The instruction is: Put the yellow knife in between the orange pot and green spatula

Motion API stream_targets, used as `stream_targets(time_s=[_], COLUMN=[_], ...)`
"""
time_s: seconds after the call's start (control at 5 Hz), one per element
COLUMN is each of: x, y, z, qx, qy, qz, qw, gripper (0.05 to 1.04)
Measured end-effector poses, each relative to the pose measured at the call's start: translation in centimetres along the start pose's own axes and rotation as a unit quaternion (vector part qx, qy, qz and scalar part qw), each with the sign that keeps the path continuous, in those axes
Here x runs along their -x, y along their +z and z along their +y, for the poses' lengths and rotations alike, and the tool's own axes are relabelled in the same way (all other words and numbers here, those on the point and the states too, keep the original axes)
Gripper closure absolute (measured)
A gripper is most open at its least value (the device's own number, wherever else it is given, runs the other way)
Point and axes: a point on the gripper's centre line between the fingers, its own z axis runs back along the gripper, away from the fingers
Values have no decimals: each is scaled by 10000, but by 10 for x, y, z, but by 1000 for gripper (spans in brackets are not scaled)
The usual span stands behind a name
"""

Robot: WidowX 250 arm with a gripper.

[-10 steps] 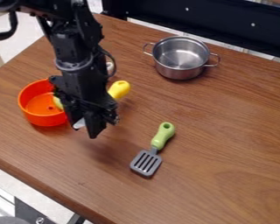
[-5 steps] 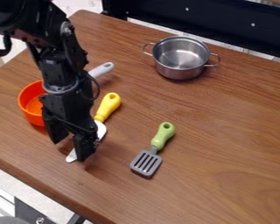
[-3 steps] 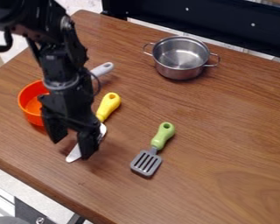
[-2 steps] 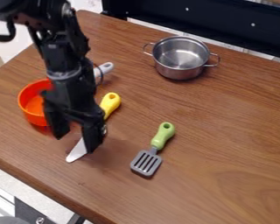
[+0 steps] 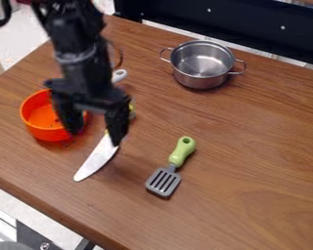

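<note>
The yellow knife (image 5: 96, 159) lies flat on the wooden worktop (image 5: 257, 146), between the orange pot (image 5: 47, 133) on the left of the camera view and the green spatula (image 5: 183, 150) on the right. Its pale blade slants down and left, the tip pointing towards the near edge of the worktop, while its handle runs up and right, largely hidden behind one finger of the end effector (image 5: 96, 137)

The end effector hangs down over the upper part of the knife, its two fingers well apart with nothing clamped between them. One finger overlaps the right side of the orange pot in the view, and whether they touch I cannot tell. The black arm (image 5: 71, 31) comes in from the upper left

The green spatula lies with its grey slotted head down and left and its handle up and right, on much the same slant as the knife. Behind the arm, the rounded end of a pale handle (image 5: 120, 75) shows. Farther back stands a silver pot (image 5: 198, 80) with two loop handles, upright, near the dark panel (image 5: 224, 24) beyond the worktop
</note>
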Motion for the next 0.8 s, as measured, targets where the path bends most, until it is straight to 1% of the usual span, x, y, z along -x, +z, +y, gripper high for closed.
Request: stream_targets(time_s=[0.2, 0.4, 0.6, 0.8], x=[-7, -19, -26, -38], y=[8, 14, 9, 4], z=[-17, -32, -49, -69], qx=[27, 149, 284, 258], qy=[647, 1174, 1372, 1514], qz=[-112, -198, -106, -232], qw=[9978, 9928, 9901, 9879], gripper=[85, 85, 85, 85])
